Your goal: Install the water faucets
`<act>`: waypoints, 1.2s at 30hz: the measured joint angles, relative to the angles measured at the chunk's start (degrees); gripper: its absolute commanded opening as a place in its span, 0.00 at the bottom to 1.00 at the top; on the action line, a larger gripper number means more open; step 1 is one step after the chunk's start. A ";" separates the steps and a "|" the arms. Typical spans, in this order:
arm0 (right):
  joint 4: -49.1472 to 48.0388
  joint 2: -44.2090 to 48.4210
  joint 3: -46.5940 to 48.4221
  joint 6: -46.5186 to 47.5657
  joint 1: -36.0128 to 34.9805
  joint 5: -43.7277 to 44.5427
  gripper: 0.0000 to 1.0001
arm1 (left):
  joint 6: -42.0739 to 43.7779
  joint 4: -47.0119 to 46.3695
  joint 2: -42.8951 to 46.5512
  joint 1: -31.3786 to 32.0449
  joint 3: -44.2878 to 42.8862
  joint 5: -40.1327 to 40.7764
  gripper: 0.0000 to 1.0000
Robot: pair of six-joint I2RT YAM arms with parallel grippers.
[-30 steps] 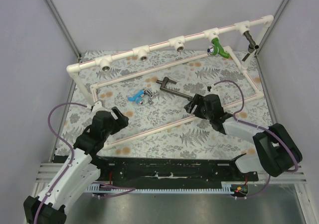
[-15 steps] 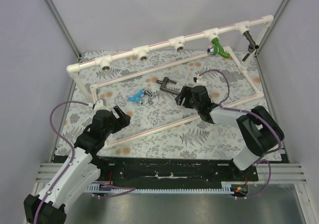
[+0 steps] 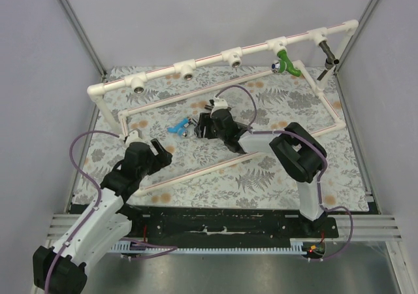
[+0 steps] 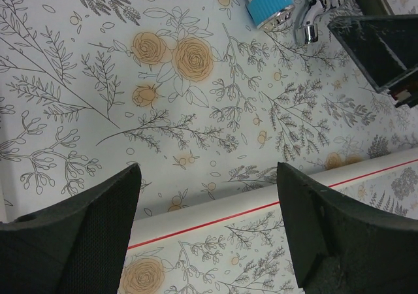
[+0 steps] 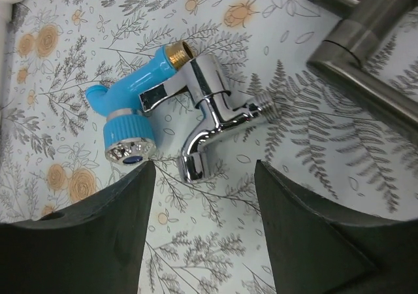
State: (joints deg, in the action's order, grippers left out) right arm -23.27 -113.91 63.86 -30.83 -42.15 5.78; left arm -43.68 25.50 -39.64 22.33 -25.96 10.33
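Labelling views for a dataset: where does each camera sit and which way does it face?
Top external: overhead from behind, looking down on table and pipe frame; both arms show.
Left wrist: looks down past the open left gripper at a white pipe.
Right wrist: looks down past the right gripper at light blue faucet and silver faucet.
Shared: both wrist views show these faucets.

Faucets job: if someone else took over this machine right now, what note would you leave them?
Left end effector: open, empty, over the mat.
Right end effector: open, just above the silver faucet.
Blue faucet lies touching the silver one; grey faucet beside them on the mat.
Done: green faucet is on the white pipe.
Left: three faucets, three open fittings.
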 measured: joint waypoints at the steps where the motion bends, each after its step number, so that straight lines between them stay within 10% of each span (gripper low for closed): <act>1: 0.85 -1.22 1.60 0.52 -0.90 0.98 0.70 | 0.00 0.00 0.02 0.00 0.00 0.00 0.87; 18: 14.23 -9.49 13.44 11.47 -7.98 20.00 0.44 | 0.90 0.11 0.42 0.00 -0.02 -0.02 0.87; 26: 12.33 -3.26 4.83 22.40 -7.45 12.98 0.00 | 2.23 -0.48 1.49 0.00 -1.09 -1.55 0.87; 36: 16.28 10.32 -5.33 31.61 -6.69 1.44 0.00 | 1.44 -4.94 0.13 0.00 -1.55 -6.78 0.88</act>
State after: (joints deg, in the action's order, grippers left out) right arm -6.98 -103.59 58.52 0.78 -48.84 7.22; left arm -42.24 20.56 -39.51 22.33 -27.51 3.55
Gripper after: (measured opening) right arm 0.069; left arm 0.873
